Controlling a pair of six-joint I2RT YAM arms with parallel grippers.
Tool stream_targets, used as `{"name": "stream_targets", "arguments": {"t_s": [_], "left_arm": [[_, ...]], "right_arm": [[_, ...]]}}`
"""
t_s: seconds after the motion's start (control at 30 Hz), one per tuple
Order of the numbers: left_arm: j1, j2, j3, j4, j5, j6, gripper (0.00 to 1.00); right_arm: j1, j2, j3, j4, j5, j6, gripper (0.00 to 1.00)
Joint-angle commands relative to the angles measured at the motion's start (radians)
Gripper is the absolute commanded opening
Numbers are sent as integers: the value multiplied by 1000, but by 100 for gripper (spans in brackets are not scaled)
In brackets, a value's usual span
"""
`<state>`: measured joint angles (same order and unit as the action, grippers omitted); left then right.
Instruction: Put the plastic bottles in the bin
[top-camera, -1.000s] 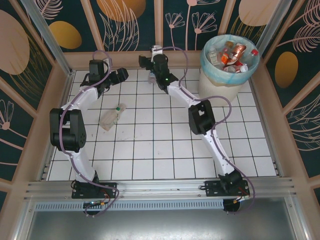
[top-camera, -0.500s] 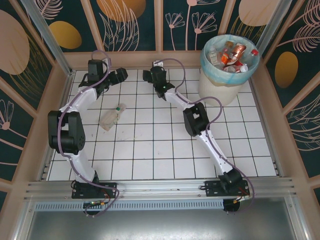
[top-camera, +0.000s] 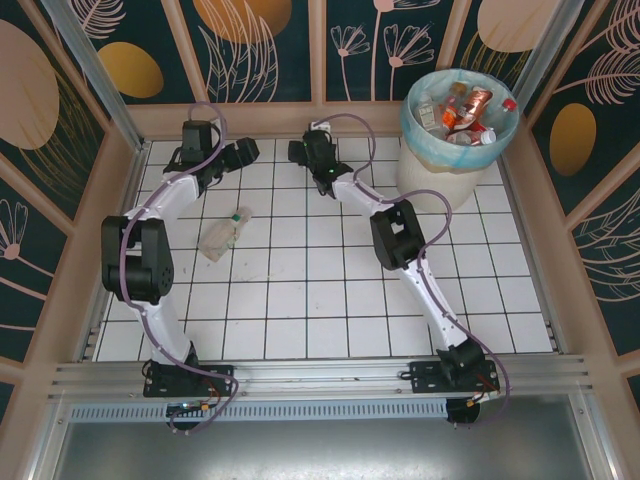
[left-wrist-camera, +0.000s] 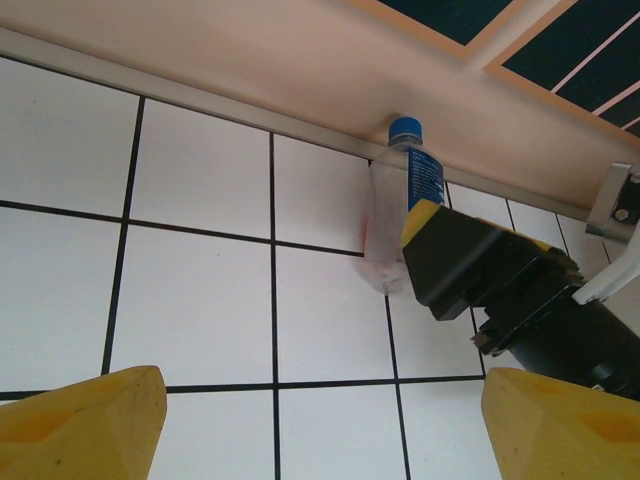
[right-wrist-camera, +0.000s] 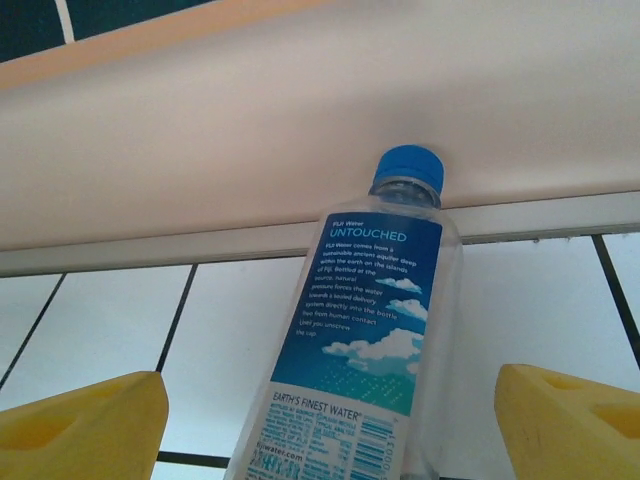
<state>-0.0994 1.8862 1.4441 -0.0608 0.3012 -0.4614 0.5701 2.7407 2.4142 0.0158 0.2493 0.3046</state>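
Plastic bottles (top-camera: 468, 102) lie piled in the bin (top-camera: 430, 175), which stands in the far right corner of the table (top-camera: 300, 300). Two more are out on the tiles. You have a clear blue-capped bottle (right-wrist-camera: 365, 330) lying at the far edge, its cap up against the foot of the far wall (right-wrist-camera: 250, 130) and its blue label facing up. Your right gripper (top-camera: 297, 151) is over it with the jaws spread wide. From the right wrist you see the bottle between the two yellow fingertips (right-wrist-camera: 80, 425) with a gap on either side, so nothing is gripped. Your left gripper (top-camera: 245, 152) sits just to the left of it along the same far edge, also wide open and holding nothing. Its wrist camera looks at the same bottle with the right gripper partly in front of it. A crushed bottle (top-camera: 222, 238) with a green cap lies towards the left edge, well apart from both grippers.
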Motion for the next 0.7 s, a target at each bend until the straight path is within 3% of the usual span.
{"name": "stream_targets", "arguments": {"t_s": [0.0,0.27,0.67], "left_arm": [[-3,-17,11,-1,-20,-8,83],[-3,-55,5,-17,-7,-2,83],[-2,-81,-39,-11,14,-11,83]], "right_arm": [[3,14,95,-29,-11,24,85],[-2,31,105,-118,31,41,83],[-9,59,131,-216,-26,46,80]]}}
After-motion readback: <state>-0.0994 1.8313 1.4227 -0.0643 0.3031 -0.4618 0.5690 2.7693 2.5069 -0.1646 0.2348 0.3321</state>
